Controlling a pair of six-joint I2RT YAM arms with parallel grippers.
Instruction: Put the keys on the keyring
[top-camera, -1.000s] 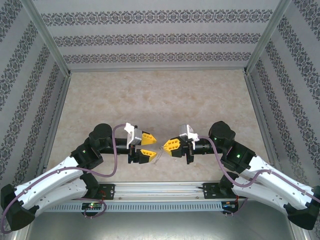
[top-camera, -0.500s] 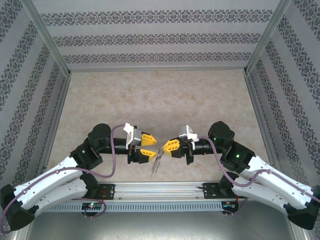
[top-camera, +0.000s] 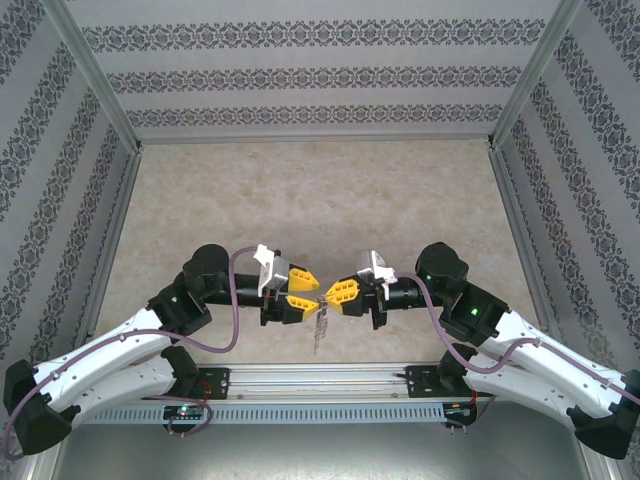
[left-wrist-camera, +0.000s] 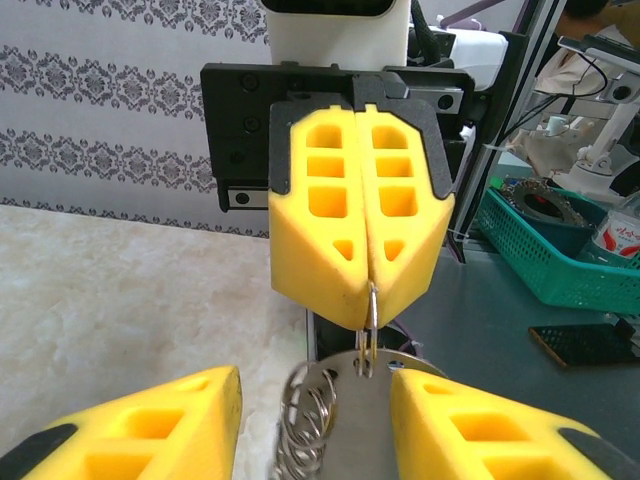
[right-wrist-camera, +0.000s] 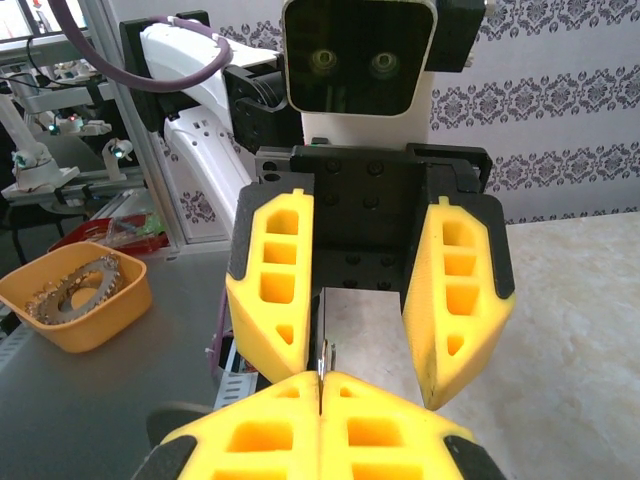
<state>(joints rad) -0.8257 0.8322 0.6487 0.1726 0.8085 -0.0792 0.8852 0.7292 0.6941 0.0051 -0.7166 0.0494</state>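
left hand (top-camera: 305, 289) yellow | right hand (top-camera: 336, 293) yellow | keyring (left-wrist-camera: 303, 425) silver | wall (top-camera: 320, 80) damask-striped

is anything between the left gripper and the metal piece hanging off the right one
Nothing visible: the left gripper, open, flanks the flat metal piece, which hangs from the keyring pinched in the shut right gripper.

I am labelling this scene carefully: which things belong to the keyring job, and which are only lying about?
Job: keyring, pinched in the shut right gripper; flat metal piece, probably a key, hanging from it between the fingers of the open left gripper; coiled rings beside it.
Lying about: green basket with a sprocket; flat black device; orange bowl with a second sprocket.
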